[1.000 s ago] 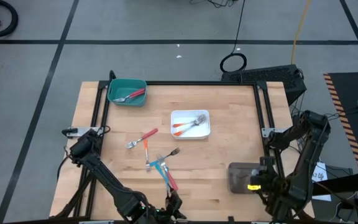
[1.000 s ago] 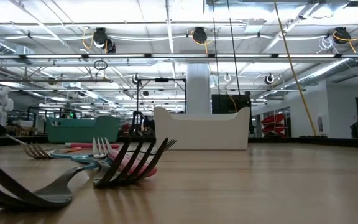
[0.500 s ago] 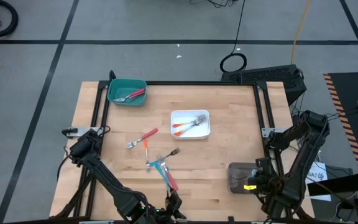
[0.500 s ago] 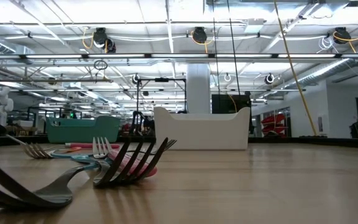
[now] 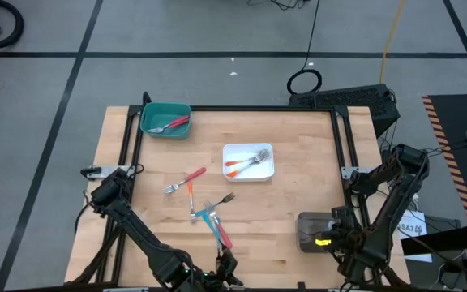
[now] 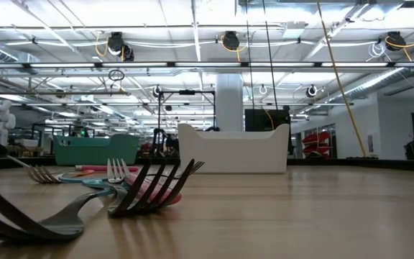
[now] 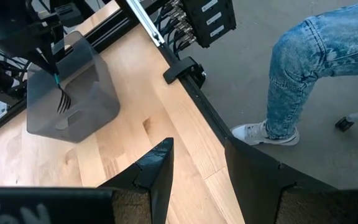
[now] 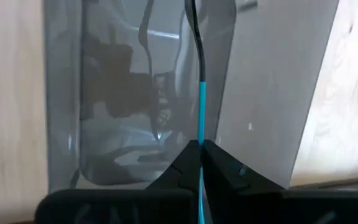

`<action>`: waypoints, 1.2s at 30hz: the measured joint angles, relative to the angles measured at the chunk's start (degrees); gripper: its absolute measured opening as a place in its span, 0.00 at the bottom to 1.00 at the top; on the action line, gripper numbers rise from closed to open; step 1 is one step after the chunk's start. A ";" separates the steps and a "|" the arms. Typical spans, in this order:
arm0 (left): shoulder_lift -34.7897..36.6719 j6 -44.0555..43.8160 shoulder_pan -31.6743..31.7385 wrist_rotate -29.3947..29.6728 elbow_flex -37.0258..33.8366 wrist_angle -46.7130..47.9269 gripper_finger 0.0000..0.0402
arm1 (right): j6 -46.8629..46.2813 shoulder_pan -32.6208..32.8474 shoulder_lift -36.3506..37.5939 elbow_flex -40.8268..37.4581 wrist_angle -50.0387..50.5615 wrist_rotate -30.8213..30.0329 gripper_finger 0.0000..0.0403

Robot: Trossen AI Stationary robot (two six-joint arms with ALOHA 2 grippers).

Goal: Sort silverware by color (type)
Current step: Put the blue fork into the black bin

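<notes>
The wooden worktop (image 5: 298, 146) is bordered by a black metal frame (image 5: 258, 108).

A teal tray (image 5: 165, 118) sits at the far left corner. A white tray (image 5: 248, 161) sits near the centre, toward the far edge. A grey translucent tray (image 5: 310, 229) sits close to the near right corner, just inside the right edge.

On the floor beyond the far edge lies a coiled black cable (image 5: 305, 81). A black unit (image 5: 355, 101) stands off the far right corner.

A person's leg in blue jeans (image 7: 316, 62) and a white shoe (image 7: 263, 132) stand on the floor beside the worktop edge.
</notes>
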State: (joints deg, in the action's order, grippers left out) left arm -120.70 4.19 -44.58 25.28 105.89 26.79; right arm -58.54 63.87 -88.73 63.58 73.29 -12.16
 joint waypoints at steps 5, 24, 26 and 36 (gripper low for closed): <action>0.00 0.00 0.00 0.02 0.00 0.00 0.38 | -3.16 0.01 0.00 -0.66 -0.06 0.33 0.02; 0.00 0.64 0.47 0.02 0.00 0.25 0.38 | -17.88 -0.01 -0.02 3.58 0.05 -1.94 0.37; 0.00 1.26 0.73 -0.04 0.00 0.73 0.38 | -22.49 -0.01 -0.02 5.66 -0.06 -6.23 0.36; 0.00 2.65 1.70 -4.86 0.00 13.10 0.38 | -8.87 -1.45 0.00 8.55 -12.98 -45.74 0.30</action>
State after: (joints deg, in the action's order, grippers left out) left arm -120.70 6.83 -42.88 20.42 105.89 39.88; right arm -67.41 62.41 -88.73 72.12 60.30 -57.90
